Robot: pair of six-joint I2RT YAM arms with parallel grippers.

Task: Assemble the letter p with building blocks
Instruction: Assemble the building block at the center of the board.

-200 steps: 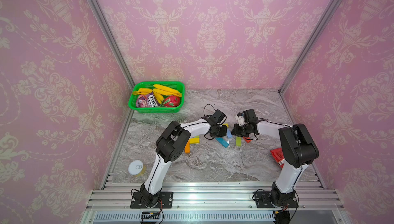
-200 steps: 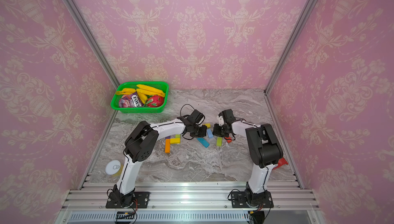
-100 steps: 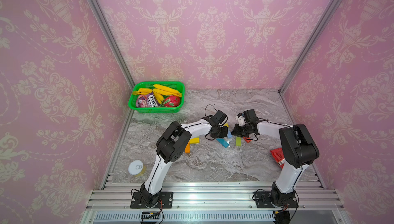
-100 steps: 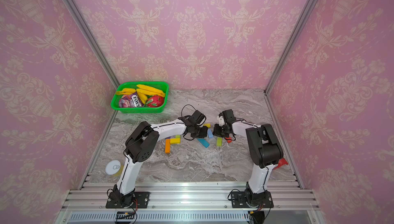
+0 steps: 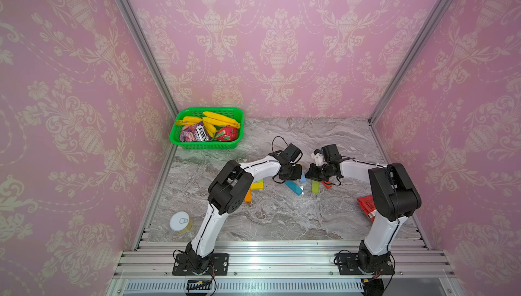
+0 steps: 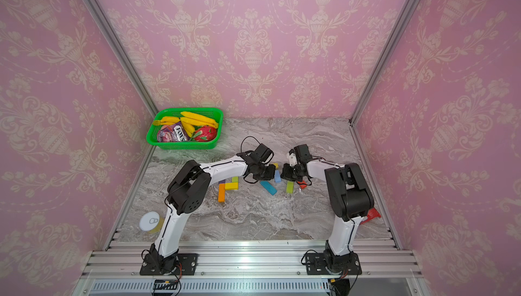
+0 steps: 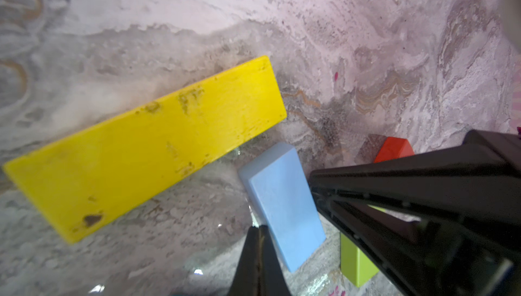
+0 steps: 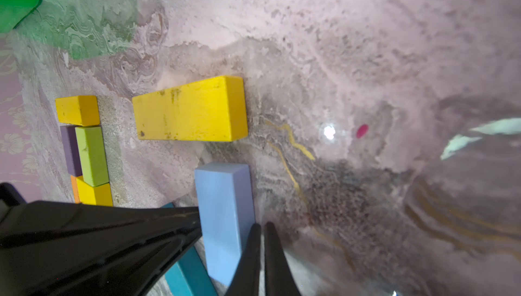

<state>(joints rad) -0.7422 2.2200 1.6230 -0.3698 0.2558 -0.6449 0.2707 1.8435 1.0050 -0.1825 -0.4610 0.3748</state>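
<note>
A light blue block [image 8: 225,218] lies at mid-table between my two grippers. My left gripper [image 7: 259,229] is shut, its tips against one long side of that block [image 7: 282,207]. My right gripper [image 8: 260,227] is shut too, tips at the opposite long side. In both top views the grippers [image 5: 299,175] [image 5: 308,174] nearly meet over it. A long yellow block [image 8: 189,110] lies just beyond. A teal block [image 5: 293,187], a lime block [image 5: 315,187] and a red block [image 5: 327,184] lie close by. Yellow, lime, purple and orange blocks [image 6: 231,186] sit grouped to the left.
A green basket [image 5: 207,146] of bananas and snack packets stands at the back left. A tin can [image 5: 180,221] sits at the front left. A red packet [image 5: 366,205] lies at the right, partly behind my right arm. Pink walls close three sides.
</note>
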